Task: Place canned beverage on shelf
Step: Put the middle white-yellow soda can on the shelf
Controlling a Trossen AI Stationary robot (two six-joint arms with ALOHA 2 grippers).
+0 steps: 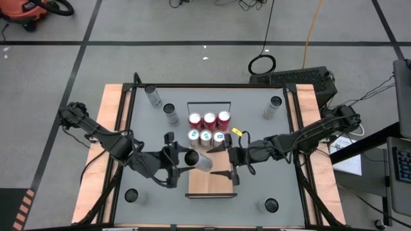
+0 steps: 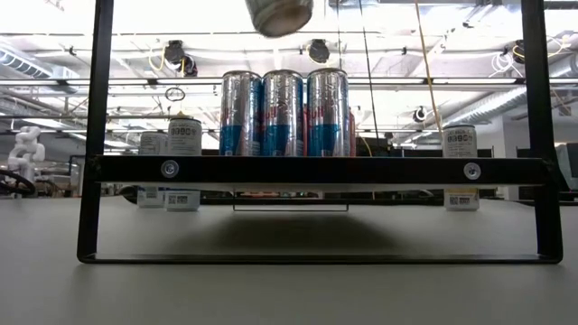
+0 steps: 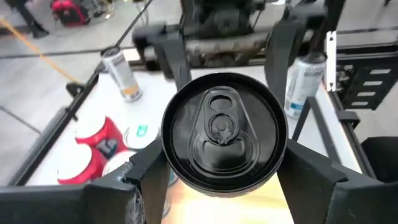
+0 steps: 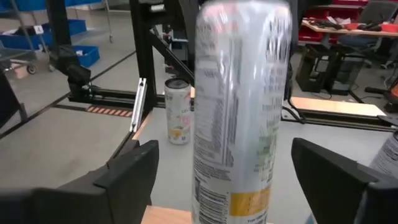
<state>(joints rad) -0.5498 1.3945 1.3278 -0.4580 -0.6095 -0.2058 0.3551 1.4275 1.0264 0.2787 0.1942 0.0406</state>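
Six cans (image 1: 207, 128) already stand on the shelf (image 1: 212, 183). The left gripper (image 1: 183, 160) pinches another can (image 1: 198, 160), tipped sideways above the board; the right gripper (image 1: 232, 162) seems spread, letting go. Placing remains.

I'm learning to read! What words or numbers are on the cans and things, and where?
No text reads for sure.
Held can, in the left gripper above the shelf: small print, blurred.
Standing cans on the shelf: print blurred.
Loose cans on the table: labels too small.
Right gripper, open beside the held can: no writing.
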